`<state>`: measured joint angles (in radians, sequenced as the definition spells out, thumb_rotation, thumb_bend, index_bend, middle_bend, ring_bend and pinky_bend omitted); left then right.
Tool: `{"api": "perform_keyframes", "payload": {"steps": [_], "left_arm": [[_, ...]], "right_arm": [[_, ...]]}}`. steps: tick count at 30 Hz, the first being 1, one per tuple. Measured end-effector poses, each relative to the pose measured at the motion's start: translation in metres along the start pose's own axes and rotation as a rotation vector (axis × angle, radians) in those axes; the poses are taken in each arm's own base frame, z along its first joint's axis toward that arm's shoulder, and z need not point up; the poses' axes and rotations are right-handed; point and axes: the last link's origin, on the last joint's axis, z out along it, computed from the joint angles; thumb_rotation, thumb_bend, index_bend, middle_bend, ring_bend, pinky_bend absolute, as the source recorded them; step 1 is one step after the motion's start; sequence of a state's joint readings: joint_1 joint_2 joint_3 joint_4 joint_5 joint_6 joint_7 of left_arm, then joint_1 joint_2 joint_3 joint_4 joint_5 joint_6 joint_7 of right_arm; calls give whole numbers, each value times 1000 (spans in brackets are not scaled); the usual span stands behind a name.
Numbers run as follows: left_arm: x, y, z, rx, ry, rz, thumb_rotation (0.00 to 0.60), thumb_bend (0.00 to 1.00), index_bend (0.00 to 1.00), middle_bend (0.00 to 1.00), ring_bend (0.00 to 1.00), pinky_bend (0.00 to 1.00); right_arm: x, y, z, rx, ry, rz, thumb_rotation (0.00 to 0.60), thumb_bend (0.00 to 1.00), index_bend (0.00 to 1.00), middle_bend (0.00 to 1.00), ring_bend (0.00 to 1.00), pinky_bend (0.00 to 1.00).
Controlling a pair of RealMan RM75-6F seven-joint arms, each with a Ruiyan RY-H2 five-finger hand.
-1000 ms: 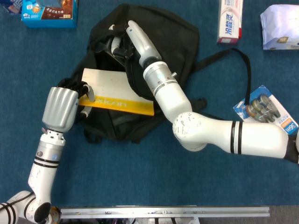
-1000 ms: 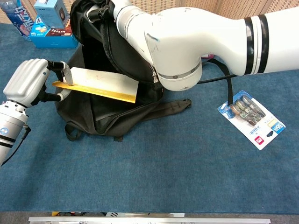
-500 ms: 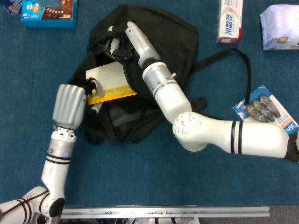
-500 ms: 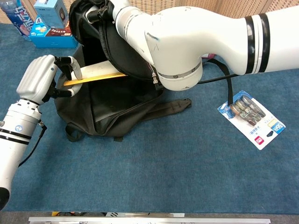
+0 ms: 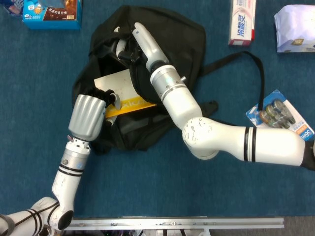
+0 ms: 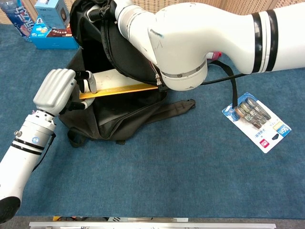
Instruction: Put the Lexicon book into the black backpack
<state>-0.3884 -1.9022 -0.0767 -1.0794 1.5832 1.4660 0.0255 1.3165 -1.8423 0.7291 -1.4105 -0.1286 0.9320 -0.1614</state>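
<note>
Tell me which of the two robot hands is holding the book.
The left hand, lower left of the backpack, grips the Lexicon book by its near end. The right hand is at the bag's upper opening, off the book.

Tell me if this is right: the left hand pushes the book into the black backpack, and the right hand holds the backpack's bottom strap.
Not quite. The right hand holds the backpack at the top rim of its opening, as the head view shows. The left hand does push the book in.
</note>
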Motion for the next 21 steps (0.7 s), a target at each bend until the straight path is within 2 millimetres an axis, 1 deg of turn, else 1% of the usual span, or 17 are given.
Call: {"api": "perform_keyframes", "payload": {"steps": [9, 12, 14, 15, 16, 19, 20, 21], "left_arm": [[-6, 5, 8, 3, 8, 23, 600, 360, 744, 697, 575, 458], [-9, 4, 9, 5, 6, 44, 600, 359, 724, 686, 568, 458], [-11, 3, 9, 10, 2, 54, 600, 356, 648, 622, 529, 458], [-12, 2, 9, 13, -4, 58, 600, 340, 558, 535, 463, 458], [-13, 2, 8, 15, -8, 59, 600, 309, 461, 431, 375, 458], [-13, 1, 6, 18, -16, 61, 600, 228, 289, 236, 205, 436], [-13, 1, 6, 19, -18, 59, 600, 200, 219, 162, 141, 404], [-13, 1, 5, 21, -20, 54, 600, 176, 145, 87, 70, 351]], "right_arm": [[-4, -1, -2, 3, -9, 6, 600, 852, 725, 605, 638, 919], [-3, 0, -2, 1, -9, 8, 600, 851, 725, 605, 638, 919], [-3, -1, -2, -1, -10, 7, 600, 851, 725, 605, 638, 919], [-2, -1, -3, 0, -10, 8, 600, 851, 725, 605, 638, 919], [-2, -1, -3, -1, -9, 9, 600, 850, 725, 605, 638, 919], [-1, -1, -3, -1, -10, 10, 600, 850, 725, 605, 638, 919], [-2, -1, -3, -2, -11, 10, 600, 850, 725, 605, 638, 919], [-1, 0, -3, -2, -11, 7, 600, 850, 725, 605, 638, 919]]}}
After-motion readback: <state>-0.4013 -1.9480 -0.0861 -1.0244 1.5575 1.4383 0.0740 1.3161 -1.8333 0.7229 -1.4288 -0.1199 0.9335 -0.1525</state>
